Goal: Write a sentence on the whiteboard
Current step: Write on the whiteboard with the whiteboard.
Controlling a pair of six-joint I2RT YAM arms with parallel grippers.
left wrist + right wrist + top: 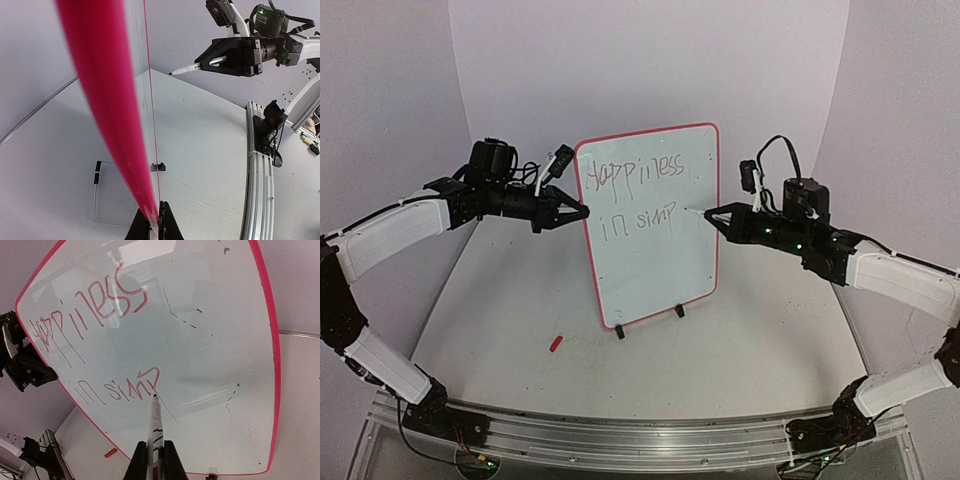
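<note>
The whiteboard [660,265] stands upright on its stand, white with a red-pink rim. The sentence [630,172] on it reads "happiness" over "in simp" in thin reddish strokes [112,300]. My left gripper [582,212] is shut on the board's left edge, which fills the left wrist view as a pink blur [107,100]. My right gripper [155,460] is shut on a white marker [156,425]. The marker's tip sits just after the last "p"; whether it touches the whiteboard [215,355] I cannot tell.
A small red cap [556,344] lies on the table to the left of the board's left foot. Black stand clips [620,331] hold the board's lower edge. A metal rail [640,435] runs along the near edge. Backdrop walls close in behind and at both sides.
</note>
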